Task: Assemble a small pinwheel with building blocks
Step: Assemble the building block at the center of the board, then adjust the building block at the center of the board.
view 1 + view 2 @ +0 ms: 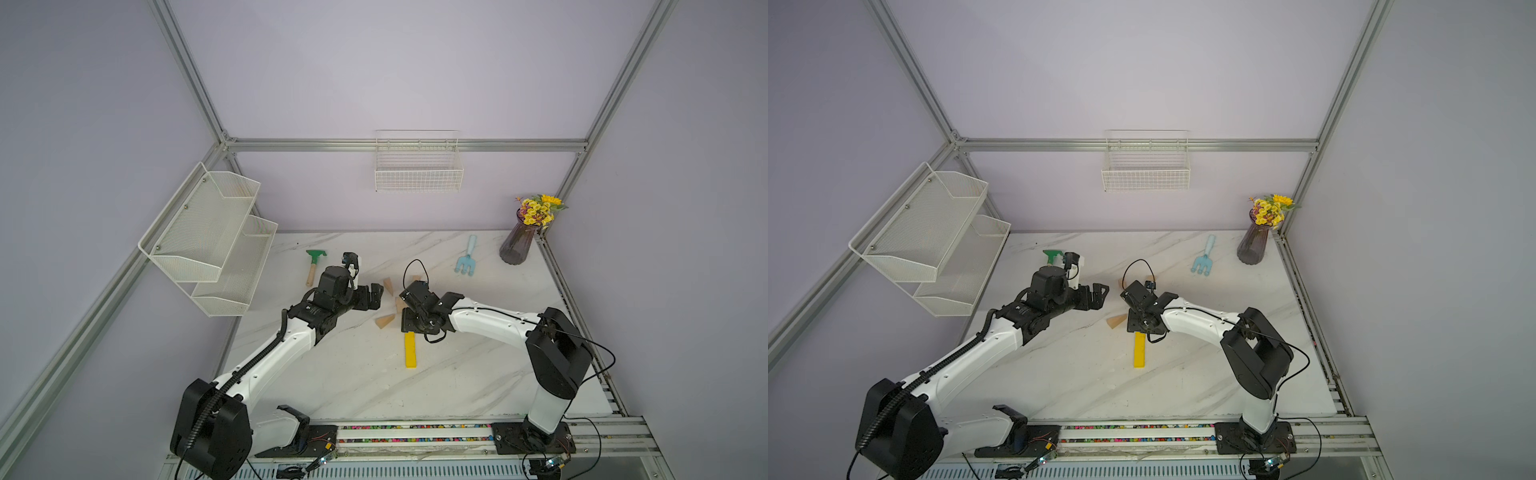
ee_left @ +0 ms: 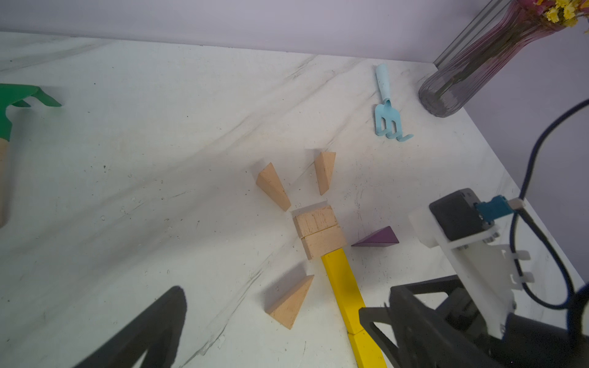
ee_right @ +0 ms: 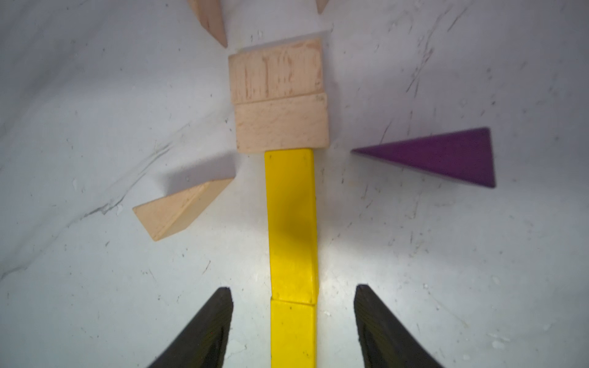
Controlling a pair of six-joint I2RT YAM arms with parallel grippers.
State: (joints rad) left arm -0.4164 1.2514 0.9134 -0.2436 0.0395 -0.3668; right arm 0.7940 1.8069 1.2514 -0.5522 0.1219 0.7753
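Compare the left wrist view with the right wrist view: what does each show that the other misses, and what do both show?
Only the left wrist view: the green rake, the light blue fork, the vase. Clear only in the right wrist view: the jaws of the right gripper, open either side of the yellow stick, not touching it. Both: the wood hub, the purple wedge, the stick.

Rake [image 1: 312, 266], fork [image 1: 467, 255], vase [image 1: 515, 245] rest on marble table [image 1: 374, 386].

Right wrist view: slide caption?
Open right gripper straddles the yellow stick without touching; wood hub at its end, purple wedge lying apart.
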